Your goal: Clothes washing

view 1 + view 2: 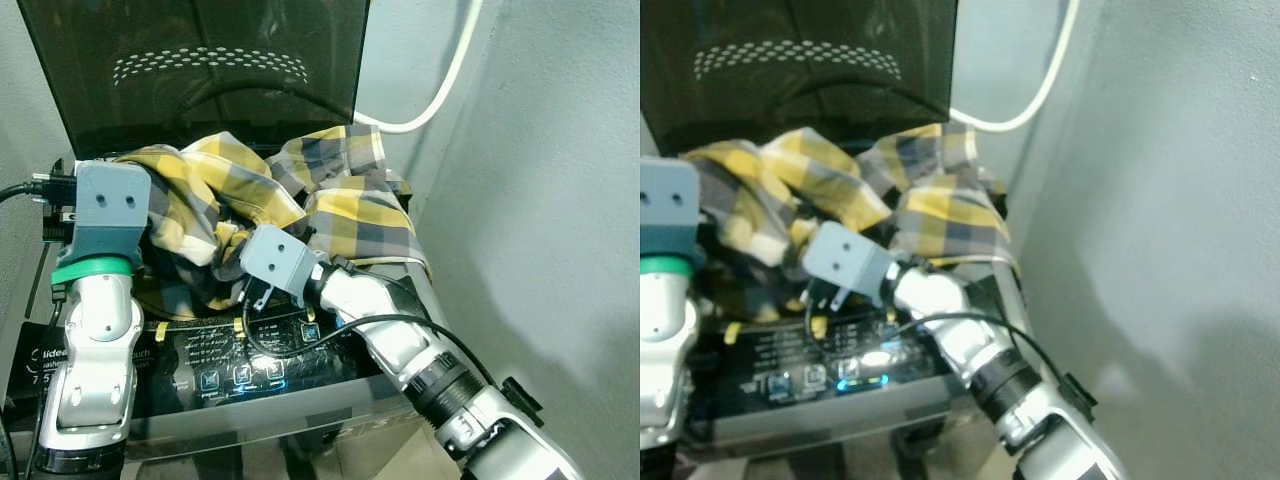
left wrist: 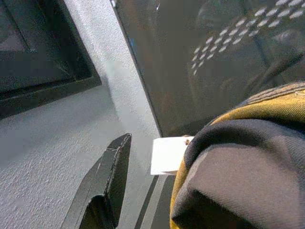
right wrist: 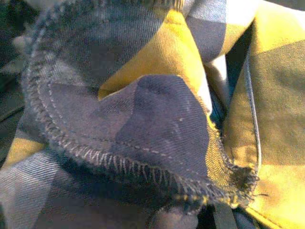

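Note:
A yellow and grey plaid shirt lies heaped over the open top of the washing machine. Part of it hangs over the right rim. My left gripper is at the heap's left edge. The left wrist view shows it open, with one black finger bare beside the raised lid and shirt cloth lying over the other side. My right gripper presses into the front middle of the heap, just above the control panel. In the right wrist view a stitched hem of the shirt is right against the camera.
The dark tinted lid stands upright behind the shirt. A white hose curves down the wall at the back right. A grey wall closes in along the right side. A white label sits near the lid's base.

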